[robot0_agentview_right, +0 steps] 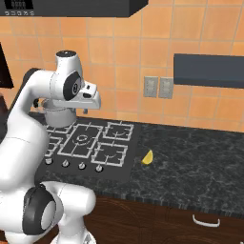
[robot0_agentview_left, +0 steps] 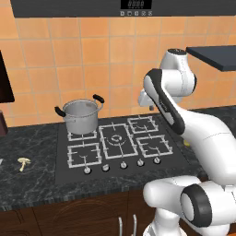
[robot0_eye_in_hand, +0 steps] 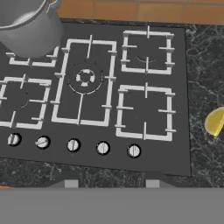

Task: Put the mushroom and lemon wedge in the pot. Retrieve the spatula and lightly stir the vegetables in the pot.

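The steel pot with two black handles stands on the hob's back left burner; it also appears as the pot at the top left of the hand view. On the counter left of the hob lies the cream mushroom. The yellow lemon wedge rests on the counter just right of the hob, seen again as the lemon wedge at the right edge. My gripper hovers high over the hob's front, open, nothing between its fingertips. The spatula is out of view.
The black hob has white grates and a row of knobs along its front. A dark shelf juts from the tiled wall at the right, beside wall sockets. A range hood hangs above.
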You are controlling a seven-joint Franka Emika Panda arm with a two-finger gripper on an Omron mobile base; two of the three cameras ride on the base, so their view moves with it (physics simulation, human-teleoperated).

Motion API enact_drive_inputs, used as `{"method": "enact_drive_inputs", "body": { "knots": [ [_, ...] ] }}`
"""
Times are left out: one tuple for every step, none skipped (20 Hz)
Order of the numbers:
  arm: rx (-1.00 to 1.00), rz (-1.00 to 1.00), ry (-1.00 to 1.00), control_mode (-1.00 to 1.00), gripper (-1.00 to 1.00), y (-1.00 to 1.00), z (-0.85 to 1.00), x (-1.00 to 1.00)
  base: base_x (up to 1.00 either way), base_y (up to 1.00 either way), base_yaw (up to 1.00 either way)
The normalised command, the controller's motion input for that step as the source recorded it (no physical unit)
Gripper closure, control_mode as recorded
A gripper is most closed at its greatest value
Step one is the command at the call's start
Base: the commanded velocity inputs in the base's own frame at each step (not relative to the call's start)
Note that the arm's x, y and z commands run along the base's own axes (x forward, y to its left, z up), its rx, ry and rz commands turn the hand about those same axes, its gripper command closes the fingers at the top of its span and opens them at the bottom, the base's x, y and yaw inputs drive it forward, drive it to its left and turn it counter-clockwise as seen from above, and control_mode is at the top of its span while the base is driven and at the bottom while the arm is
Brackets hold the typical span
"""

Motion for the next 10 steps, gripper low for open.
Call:
{"method": "enact_drive_inputs", "body": {
  "knots": [
    [0.0, 0.0, 0.0, -1.0, -1.0, 0.0, 0.0, -0.01, 0.0, 0.0, 0.0],
    [0.0, 0.0, 0.0, -1.0, -1.0, 0.0, 0.0, -0.28, 0.0, 0.0, 0.0],
    [0.0, 0.0, 0.0, -1.0, -1.0, 0.0, 0.0, -0.54, 0.0, 0.0, 0.0],
    [0.0, 0.0, 0.0, -1.0, -1.0, 0.0, 0.0, -0.88, 0.0, 0.0, 0.0],
    [-0.04, 0.0, 0.0, -1.0, -1.0, 0.0, -0.01, -0.87, 0.0, 0.0, 0.0],
    [-0.03, -0.05, 0.0, -1.0, -1.0, -0.14, 0.0, -1.0, 0.0, 0.0, 0.0],
    [-0.03, -0.13, 0.0, -1.0, -1.0, -0.39, -0.13, -0.97, 0.0, 0.0, 0.0],
    [-0.05, -0.07, 0.0, -1.0, -1.0, -0.45, -0.39, -0.94, 0.0, 0.0, 0.0],
    [-0.06, -0.1, 0.04, -1.0, -1.0, -0.75, -0.55, -0.79, 0.0, 0.0, 0.0],
    [-0.06, -0.1, 0.03, -1.0, -1.0, -0.89, -0.72, -0.76, 0.0, 0.0, 0.0]
  ]
}}
